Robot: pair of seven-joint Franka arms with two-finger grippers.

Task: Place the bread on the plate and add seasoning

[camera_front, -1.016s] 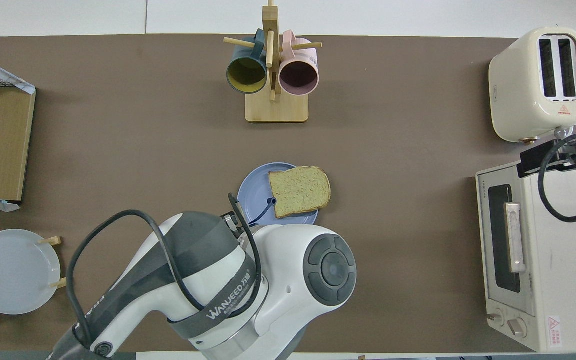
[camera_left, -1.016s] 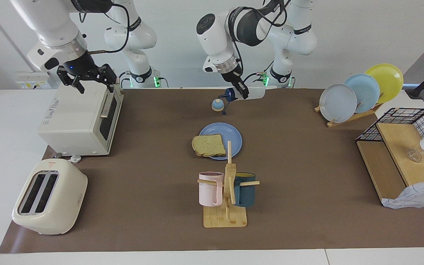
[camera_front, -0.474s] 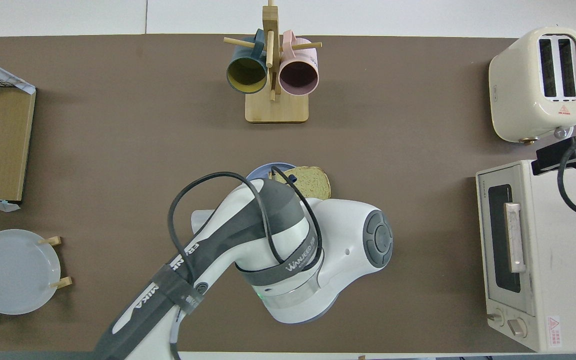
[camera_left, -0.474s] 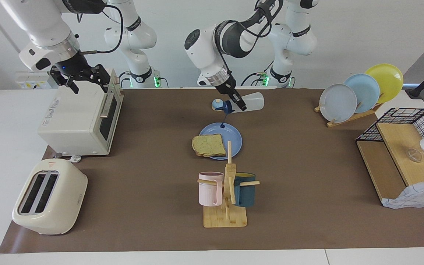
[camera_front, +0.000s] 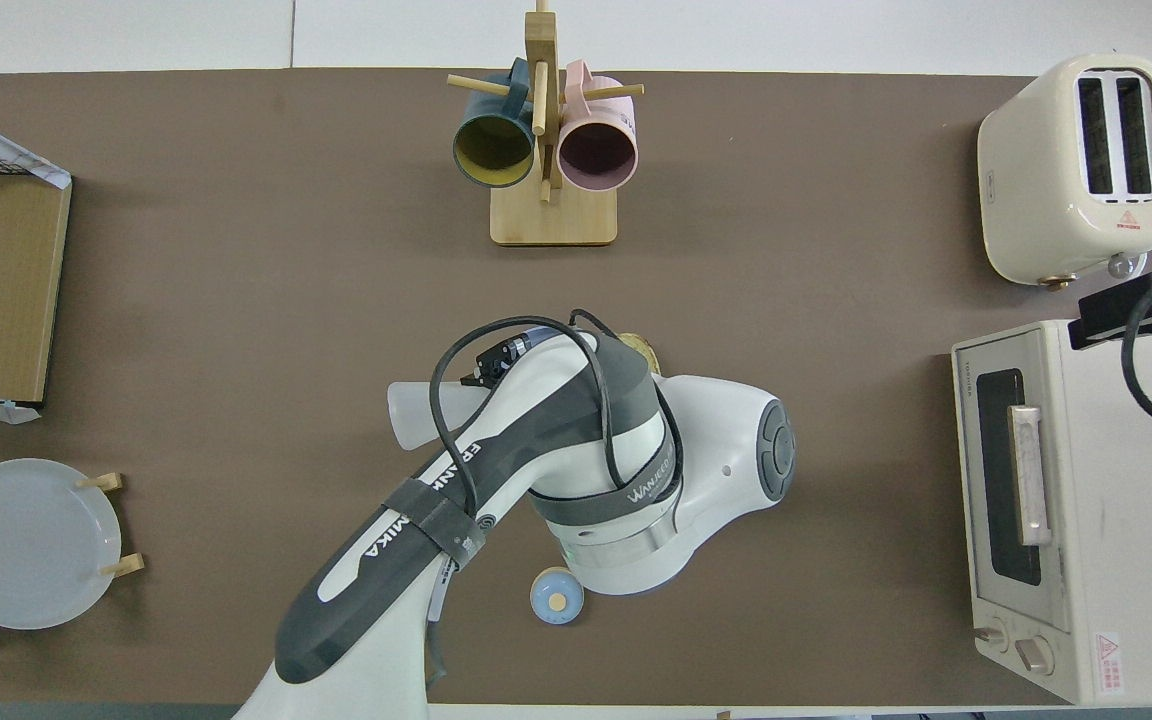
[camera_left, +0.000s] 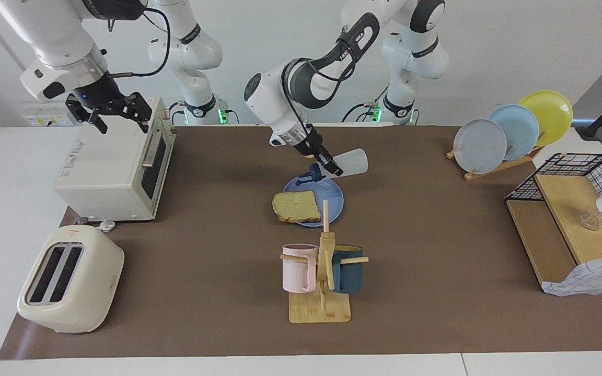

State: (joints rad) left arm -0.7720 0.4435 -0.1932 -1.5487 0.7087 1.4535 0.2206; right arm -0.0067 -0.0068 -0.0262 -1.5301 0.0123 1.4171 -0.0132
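We find the bread (camera_left: 296, 206) lying on the plate (camera_left: 332, 201), overhanging the rim toward the right arm's end of the table, so the first step reads as done. The seasoning (camera_left: 345, 162) is held tipped on its side over the plate's edge nearest the robots, its dark cap (camera_left: 315, 172) flipped open and pointing down toward the plate. We judge this attitude suits shaking out the contents, though the cap sits over bare plate, not over the slice.

The left gripper (camera_left: 331, 164) is clamped on the seasoning near its neck. The right gripper (camera_left: 115, 110) waits over the toaster oven (camera_left: 113, 167), fingers spread wide and holding nothing.

The facing view shows the grip, the open cap and the bread on the plate. In the overhead view the left arm (camera_front: 576, 450) covers nearly all of that; only the bottle's pale base (camera_front: 416, 410) and a sliver of bread (camera_front: 641, 350) emerge. The overhead view alone shows the small bell (camera_front: 556, 597), nearer the robots than the plate.
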